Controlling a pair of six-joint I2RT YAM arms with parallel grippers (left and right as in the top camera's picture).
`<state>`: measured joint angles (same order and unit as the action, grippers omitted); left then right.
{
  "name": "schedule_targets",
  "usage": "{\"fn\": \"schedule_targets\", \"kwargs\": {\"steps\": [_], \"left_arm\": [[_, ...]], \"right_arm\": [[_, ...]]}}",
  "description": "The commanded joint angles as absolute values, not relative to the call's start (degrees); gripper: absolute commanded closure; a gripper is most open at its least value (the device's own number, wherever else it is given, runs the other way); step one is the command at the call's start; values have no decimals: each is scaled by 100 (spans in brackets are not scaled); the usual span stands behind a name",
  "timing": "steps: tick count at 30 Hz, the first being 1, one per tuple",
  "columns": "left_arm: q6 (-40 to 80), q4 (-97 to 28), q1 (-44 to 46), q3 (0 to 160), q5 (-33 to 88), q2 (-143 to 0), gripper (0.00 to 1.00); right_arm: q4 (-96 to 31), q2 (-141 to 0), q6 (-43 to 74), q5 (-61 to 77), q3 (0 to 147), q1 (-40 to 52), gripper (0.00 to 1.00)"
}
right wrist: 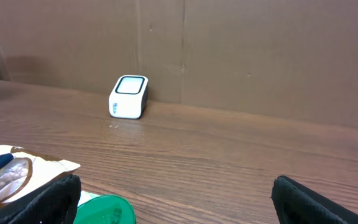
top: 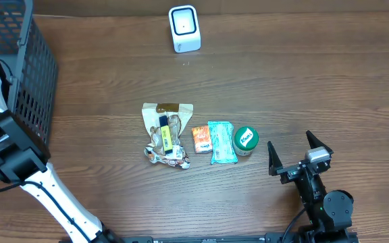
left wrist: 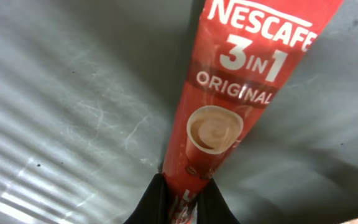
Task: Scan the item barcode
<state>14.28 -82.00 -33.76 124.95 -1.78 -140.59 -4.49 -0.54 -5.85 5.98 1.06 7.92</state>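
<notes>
The left pincer [left wrist: 180, 198], at the bottom edge of its wrist view, is clamped on the narrow end of a glossy red Nescafe stick sachet [left wrist: 229, 112] over a dull grey ribbed surface [left wrist: 73, 93], while the right pincer [top: 290, 145], lower right overhead, gapes wide and empty above the wood-grain worktop [top: 282, 81].

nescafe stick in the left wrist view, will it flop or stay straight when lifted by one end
The Nescafe stick is a long, thin sachet pinched at one end by the left hand, so it will probably sag or swing a little. It looks light for its length. Its glossy film may be slippery and could slide in the grip.
</notes>
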Motion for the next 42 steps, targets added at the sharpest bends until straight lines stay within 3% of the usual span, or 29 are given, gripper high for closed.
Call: {"fn": "schedule_targets", "kwargs": {"steps": [1, 11, 21, 26, 27, 28, 29, 30, 31, 33, 39, 40, 42], "left_arm": [[1367, -8374, -3398, 12488, 462, -14650, 96], [1922, -9594, -3824, 14595, 1048, -14647, 96], [1791, -9684, -4136, 14927, 1660, -14623, 96], [1863, -9679, -4106, 14809, 659, -14626, 96], [1890, -9655, -4091, 14733, 604, -14626, 93], [1885, -9640, -4073, 14656, 596, -14626, 84], [1885, -9590, -4016, 14477, 585, -14626, 59], [1883, -9546, -3988, 14365, 580, -14626, 44], [1879, -9496, -3938, 14204, 572, -14626, 35], [1857, -9369, -3826, 13856, 569, -14626, 29], [1859, -8917, -3551, 13019, 80, -14626, 32], [1946, -8851, -3531, 12910, -25, -14626, 37], [2016, -8646, -3522, 12630, 3, -14626, 95]], "right_arm": [[-423, -16, -587, 589, 45, 786, 0], [-423, -16, -587, 589, 45, 786, 0], [-423, -16, -587, 589, 45, 786, 0], [-423, -16, -587, 589, 45, 786, 0], [-423, -16, -587, 589, 45, 786, 0], [-423, -16, -587, 589, 45, 786, 0], [-423, -16, -587, 589, 45, 786, 0], [-423, -16, -587, 589, 45, 786, 0], [-423, -16, -587, 589, 45, 786, 0], [-423, -16, -587, 589, 45, 786, 0], [-423, -16, -587, 589, 45, 786, 0], [-423, -16, -587, 589, 45, 786, 0], [-423, -16, -587, 589, 45, 786, 0]]}}
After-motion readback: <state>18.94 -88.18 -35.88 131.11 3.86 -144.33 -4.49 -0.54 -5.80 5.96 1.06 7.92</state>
